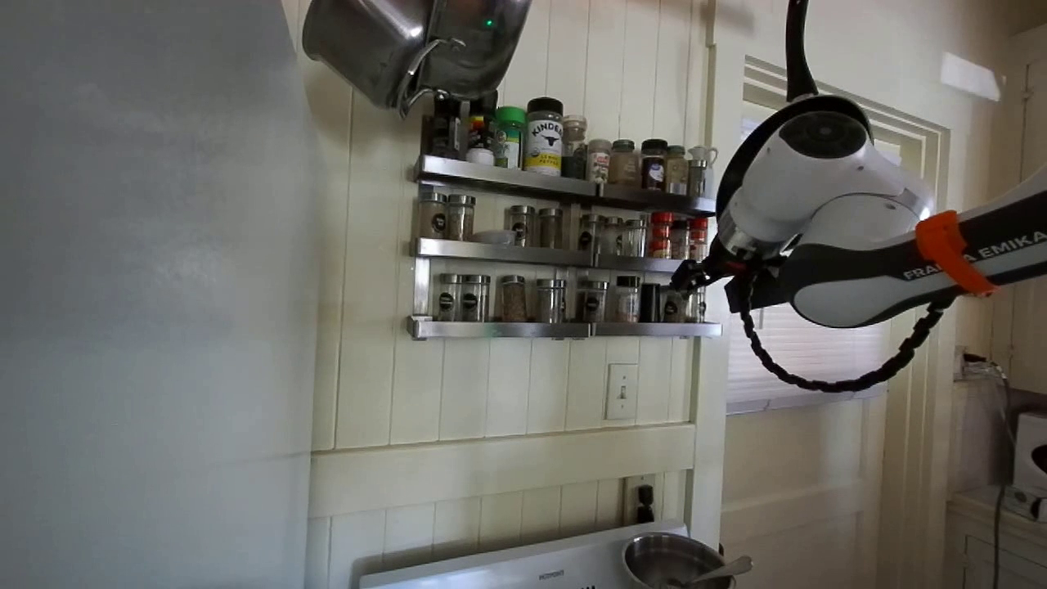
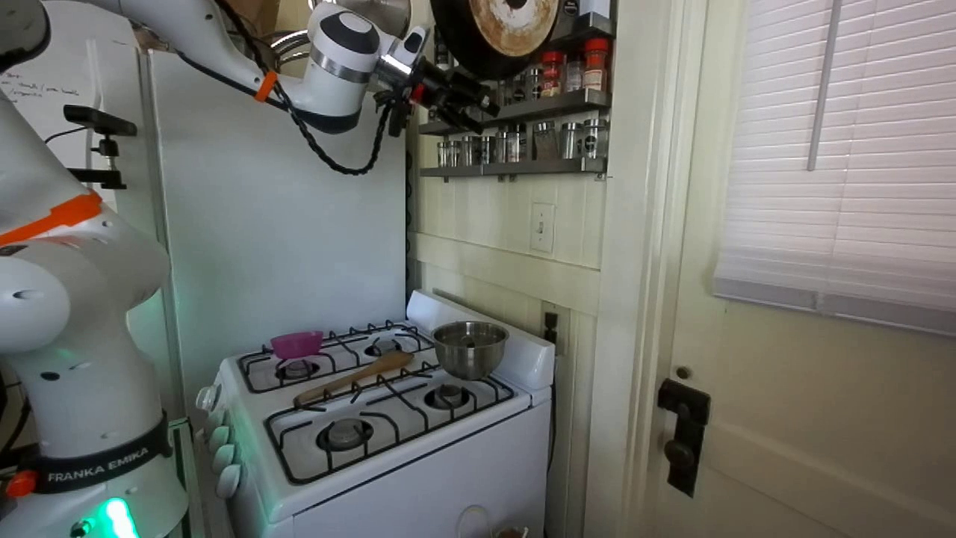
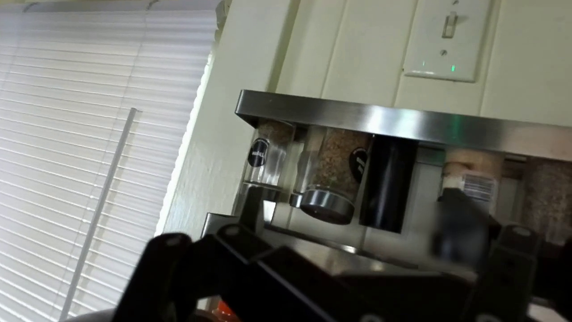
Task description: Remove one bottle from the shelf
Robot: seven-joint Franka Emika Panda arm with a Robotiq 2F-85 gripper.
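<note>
A Franka Panda arm [image 1: 826, 180] extends toward a three-tier metal shelf [image 1: 503, 330] on a paneled kitchen wall [image 1: 507, 384], its jaws spread apart near the lower tiers. The spice bottles [image 1: 551, 303] stand on the shelf, with red-capped bottles [image 2: 595, 75] on the middle tier and a bottle with a white and yellow label [image 1: 544, 143] on the top tier. In the wrist view, which is upside down, a metal-lidded jar [image 3: 339, 165] and a black cylinder [image 3: 389, 183] on the lowest tier show in the gap between the jaws; whether the jaws touch either cannot be told. Below, in an exterior view, a white stove's surface [image 2: 403, 453] carries a metal bowl [image 2: 470, 355], a wooden spoon [image 2: 358, 377] and a pink bowl [image 2: 297, 344].
</note>
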